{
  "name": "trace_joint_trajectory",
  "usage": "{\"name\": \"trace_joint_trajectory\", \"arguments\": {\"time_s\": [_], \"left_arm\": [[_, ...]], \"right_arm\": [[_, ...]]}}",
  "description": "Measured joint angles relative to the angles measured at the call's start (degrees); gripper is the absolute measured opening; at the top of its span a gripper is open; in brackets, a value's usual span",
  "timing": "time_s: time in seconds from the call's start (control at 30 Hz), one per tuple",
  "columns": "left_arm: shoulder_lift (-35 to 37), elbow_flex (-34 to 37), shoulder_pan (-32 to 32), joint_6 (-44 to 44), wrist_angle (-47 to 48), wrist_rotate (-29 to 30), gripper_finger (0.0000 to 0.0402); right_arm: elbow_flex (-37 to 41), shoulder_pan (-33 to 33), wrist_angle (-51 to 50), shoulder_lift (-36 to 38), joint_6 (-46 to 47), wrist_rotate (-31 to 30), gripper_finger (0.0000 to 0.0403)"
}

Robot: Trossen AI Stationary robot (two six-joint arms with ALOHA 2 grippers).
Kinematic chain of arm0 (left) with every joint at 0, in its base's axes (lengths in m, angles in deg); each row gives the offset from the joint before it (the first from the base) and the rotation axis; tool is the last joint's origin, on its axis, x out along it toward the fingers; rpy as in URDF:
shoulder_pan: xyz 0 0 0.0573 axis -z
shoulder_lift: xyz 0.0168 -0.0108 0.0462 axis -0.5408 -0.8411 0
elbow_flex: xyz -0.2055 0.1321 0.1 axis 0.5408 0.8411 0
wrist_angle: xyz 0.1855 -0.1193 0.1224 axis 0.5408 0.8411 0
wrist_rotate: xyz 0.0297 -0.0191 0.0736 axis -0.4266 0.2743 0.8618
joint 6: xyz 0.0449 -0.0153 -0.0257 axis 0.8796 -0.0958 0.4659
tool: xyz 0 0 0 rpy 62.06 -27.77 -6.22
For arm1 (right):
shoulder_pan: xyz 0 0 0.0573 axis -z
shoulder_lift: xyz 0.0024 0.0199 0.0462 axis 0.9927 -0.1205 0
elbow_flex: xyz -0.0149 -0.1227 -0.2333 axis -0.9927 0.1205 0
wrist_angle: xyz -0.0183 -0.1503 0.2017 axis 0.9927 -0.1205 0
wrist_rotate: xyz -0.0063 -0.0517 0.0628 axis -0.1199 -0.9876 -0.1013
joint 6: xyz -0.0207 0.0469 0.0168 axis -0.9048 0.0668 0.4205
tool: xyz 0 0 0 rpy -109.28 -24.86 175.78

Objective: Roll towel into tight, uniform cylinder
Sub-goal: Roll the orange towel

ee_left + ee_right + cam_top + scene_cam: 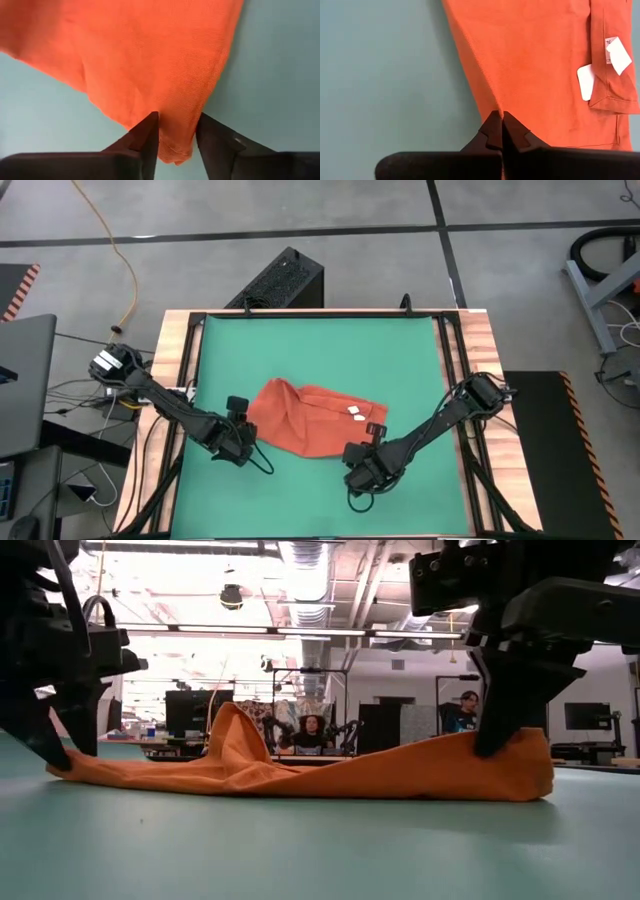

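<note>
Left hand (243, 442) is down on the green surface (320, 350) at the near-left corner of the towel (310, 418). In its wrist view the two dark fingers (145, 137) sit a little apart with the towel's corner tip poking down between them, so it's got the cloth in a loose pinch there, fingers not fully together. From the low view the same hand (62, 745) is planted right at the thin tapering end of the towel (300, 772).

Right hand (362, 465) is at the near-right edge of the towel. Its fingers (492, 131) are squeezed tight together on a fold of the fabric, basically no gap showing, so that one is clamped on the towel (540, 75). In the low view that hand (505, 715) comes down onto the thicker, folded end.

The towel itself lies roughly in the middle of the surface, a bit toward the near side, stretched left to right between the two hands. It's not flat: there's a bunched-up hump toward its left part, which sticks up as a peak in the low view, and the right part is folded over on itself. Two small white tags (362, 417) sit on the right portion, near the folded edge; the right wrist view shows them (619, 55) next to a folded flap.

Beyond the surface: a black box (283, 280) on the floor at the far side, a yellow cable (122, 270) far left, and a couple of people (312, 732) way back in the room.
</note>
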Motion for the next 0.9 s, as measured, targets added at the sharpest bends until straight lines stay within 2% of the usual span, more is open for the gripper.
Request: {"name": "trace_joint_trajectory", "arguments": {"time_s": [0.3, 0.5, 0.6, 0.7, 0.73, 0.8, 0.9], "left_arm": [[0.3, -2.4, -0.1, -4.2, 1.9, -3.3, 0.001], [0.3, -9.3, -0.1, -8.4, 7.7, -0.2, 0.0001], [0.3, -14.2, -0.1, -10.8, 14.0, 2.9, 0.0], [0.3, -20.3, -0.1, -15.2, 23.6, 8.5, 0.0], [0.3, -22.5, -0.1, -16.7, 27.4, 10.9, 0.0], [0.3, -27.3, -0.1, -20.4, 35.2, 16.0, 0.0], [0.4, -33.5, -0.1, -24.9, 45.3, 22.8, 0.0]], "right_arm": [[-0.3, -0.4, -0.7, 0.0, 2.2, -2.9, 0.0006], [-5.9, -1.9, -10.5, 0.0, 5.6, -8.8, 0.0005], [-11.1, -2.9, -21.3, 0.0, 12.0, -13.9, 0.0004], [-16.3, -3.4, -36.1, 0.0, 25.6, -21.6, 0.0004], [-17.3, -3.3, -36.5, 0.3, 28.1, -23.9, 0.0005], [-17.3, -2.8, -34.2, 2.6, 25.5, -27.6, 0.0005], [-19.4, -0.5, -34.6, 4.6, 25.0, -29.8, 0.0005]]}}
